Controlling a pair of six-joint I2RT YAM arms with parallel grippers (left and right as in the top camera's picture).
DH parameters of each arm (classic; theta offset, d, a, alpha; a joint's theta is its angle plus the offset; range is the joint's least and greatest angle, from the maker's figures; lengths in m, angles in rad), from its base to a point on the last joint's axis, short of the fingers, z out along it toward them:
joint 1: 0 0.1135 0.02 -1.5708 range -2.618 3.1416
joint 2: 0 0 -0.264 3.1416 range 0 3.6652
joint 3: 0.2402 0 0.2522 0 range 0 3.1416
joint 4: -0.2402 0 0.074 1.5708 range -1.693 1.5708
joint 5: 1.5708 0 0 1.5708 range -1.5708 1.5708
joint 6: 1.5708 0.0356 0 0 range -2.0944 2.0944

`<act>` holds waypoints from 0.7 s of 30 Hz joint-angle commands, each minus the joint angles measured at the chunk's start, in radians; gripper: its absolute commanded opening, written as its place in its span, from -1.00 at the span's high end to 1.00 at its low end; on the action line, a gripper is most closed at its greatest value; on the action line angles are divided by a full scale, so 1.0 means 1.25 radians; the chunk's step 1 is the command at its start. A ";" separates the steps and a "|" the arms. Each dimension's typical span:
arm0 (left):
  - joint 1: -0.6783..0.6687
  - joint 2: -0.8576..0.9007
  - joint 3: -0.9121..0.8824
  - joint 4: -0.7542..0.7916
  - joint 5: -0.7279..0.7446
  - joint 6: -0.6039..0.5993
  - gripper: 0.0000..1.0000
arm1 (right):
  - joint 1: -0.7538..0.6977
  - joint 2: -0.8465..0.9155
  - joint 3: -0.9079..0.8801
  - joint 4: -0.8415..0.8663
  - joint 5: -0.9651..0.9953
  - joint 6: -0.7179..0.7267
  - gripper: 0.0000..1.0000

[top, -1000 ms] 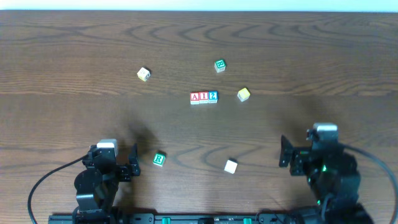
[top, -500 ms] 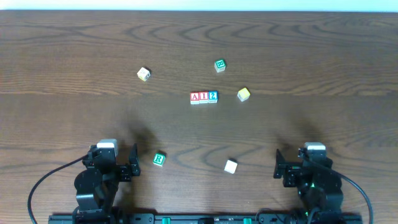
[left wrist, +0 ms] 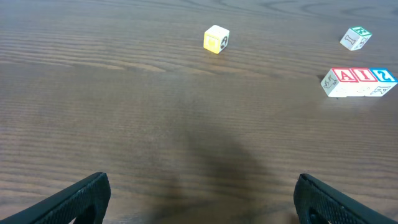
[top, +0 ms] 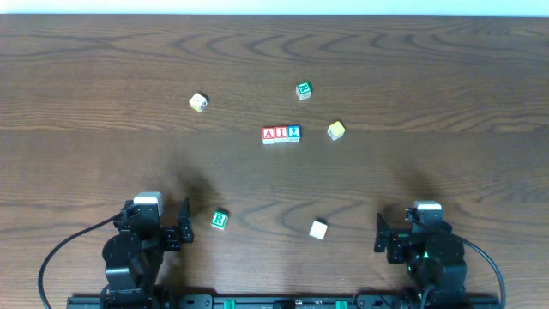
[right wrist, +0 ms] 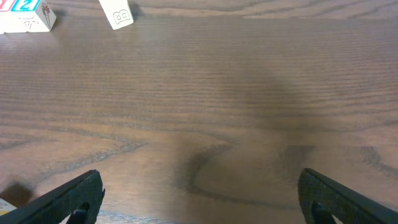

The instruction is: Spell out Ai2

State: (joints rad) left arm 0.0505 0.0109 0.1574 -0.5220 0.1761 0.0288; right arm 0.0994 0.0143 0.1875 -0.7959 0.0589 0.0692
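Three blocks stand touching in a row at the table's middle: red A (top: 269, 134), red I (top: 281, 134), blue 2 (top: 294, 132). The row also shows in the left wrist view (left wrist: 359, 81) and partly at the top left of the right wrist view (right wrist: 25, 14). My left gripper (top: 157, 225) is open and empty near the front edge, left side; its fingertips show in the left wrist view (left wrist: 199, 199). My right gripper (top: 410, 232) is open and empty near the front edge, right side; its fingertips show in the right wrist view (right wrist: 200, 198).
Loose blocks lie around: a green R block (top: 220, 220), a white block (top: 318, 229), a yellow block (top: 336, 130), a green block (top: 303, 90), a cream-yellow block (top: 198, 102). Cables run at the front corners.
My right arm has drawn back toward the front edge and lowered. The left arm and all blocks have not moved.
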 commanded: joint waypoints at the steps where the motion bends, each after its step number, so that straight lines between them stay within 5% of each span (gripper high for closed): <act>1: 0.001 -0.005 -0.012 0.002 -0.005 -0.003 -0.91 | -0.011 -0.008 -0.008 -0.003 -0.006 -0.012 -0.98; 21: 0.001 -0.005 -0.012 0.002 -0.005 -0.003 -0.91 | -0.011 -0.007 -0.008 -0.003 -0.006 -0.012 -0.98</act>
State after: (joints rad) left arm 0.0505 0.0109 0.1574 -0.5220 0.1761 0.0265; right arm 0.0994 0.0143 0.1875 -0.7959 0.0589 0.0666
